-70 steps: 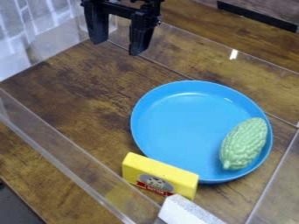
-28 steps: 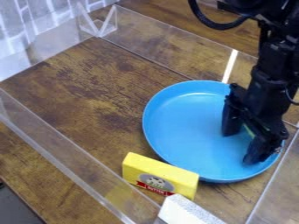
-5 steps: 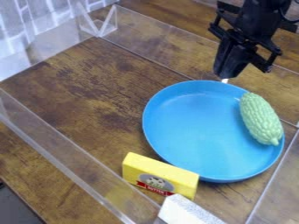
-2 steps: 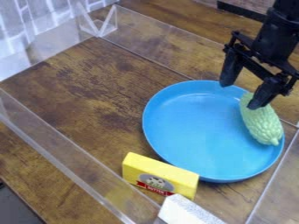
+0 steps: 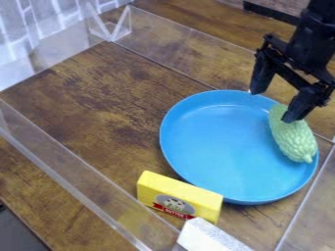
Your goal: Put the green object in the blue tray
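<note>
The green object (image 5: pixel 295 138), a pale bumpy oval, lies inside the blue tray (image 5: pixel 222 147) against its right rim. My gripper (image 5: pixel 281 96) hangs above the tray's upper right part, just above and left of the green object's top end. Its two dark fingers stand spread wide, with nothing between them. One fingertip (image 5: pixel 296 111) is close over the object's upper end; I cannot tell whether it touches.
A yellow rectangular block (image 5: pixel 179 196) lies just off the tray's lower left rim. A white item (image 5: pixel 210 238) shows at the bottom edge. Clear plastic walls (image 5: pixel 66 167) enclose the wooden table on the left and front.
The gripper was already open and at nearly the same height one second ago. It has only shifted slightly to the right, its fingers still spread wide. The green object has not moved.
</note>
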`<action>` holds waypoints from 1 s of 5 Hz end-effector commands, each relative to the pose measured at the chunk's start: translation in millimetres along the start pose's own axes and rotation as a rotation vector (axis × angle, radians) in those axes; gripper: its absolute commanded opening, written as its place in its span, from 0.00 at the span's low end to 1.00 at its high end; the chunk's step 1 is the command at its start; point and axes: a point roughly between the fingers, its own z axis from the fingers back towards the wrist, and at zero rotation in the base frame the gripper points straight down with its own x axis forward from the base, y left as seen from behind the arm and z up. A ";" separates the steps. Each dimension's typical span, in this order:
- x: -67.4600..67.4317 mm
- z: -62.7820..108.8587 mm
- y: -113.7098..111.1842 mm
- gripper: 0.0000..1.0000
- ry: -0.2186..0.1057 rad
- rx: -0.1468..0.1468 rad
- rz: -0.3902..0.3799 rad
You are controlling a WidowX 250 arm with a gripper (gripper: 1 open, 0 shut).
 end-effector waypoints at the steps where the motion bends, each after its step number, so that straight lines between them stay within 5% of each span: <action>1: 2.2 12.3 0.2 1.00 -0.067 -0.004 -0.013; 5: 30.5 -5.5 -11.2 1.00 -0.102 -0.033 0.013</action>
